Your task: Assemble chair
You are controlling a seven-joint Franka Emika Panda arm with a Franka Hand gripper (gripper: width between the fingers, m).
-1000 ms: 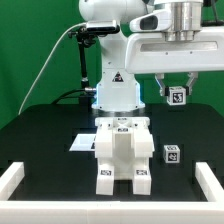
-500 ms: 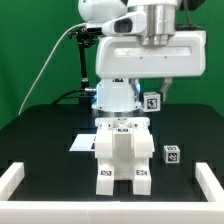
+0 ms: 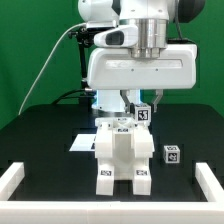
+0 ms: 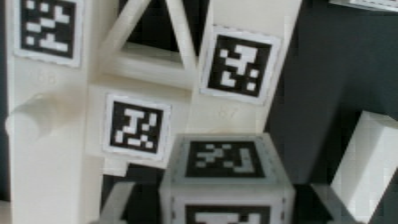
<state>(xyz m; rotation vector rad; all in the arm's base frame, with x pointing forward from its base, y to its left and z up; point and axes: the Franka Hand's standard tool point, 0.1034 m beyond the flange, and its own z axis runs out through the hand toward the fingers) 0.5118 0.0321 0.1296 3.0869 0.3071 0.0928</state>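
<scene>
The partly built chair stands mid-table, a chunky white shape with square tags. My gripper hangs just above its top right corner, shut on a small white tagged block. In the wrist view the held block fills the space between my jaws, gripper around it, and the chair's tagged white uprights lie close behind it. Another small tagged block rests on the black table to the exterior view's right of the chair.
The marker board lies flat to the exterior view's left of the chair. A low white border rail runs round the table's front corners. The robot's base stands behind the chair.
The arm has carried the held block toward the exterior view's left and slightly down, from beyond the chair's right side to just over its top. The jaws kept their grip.
</scene>
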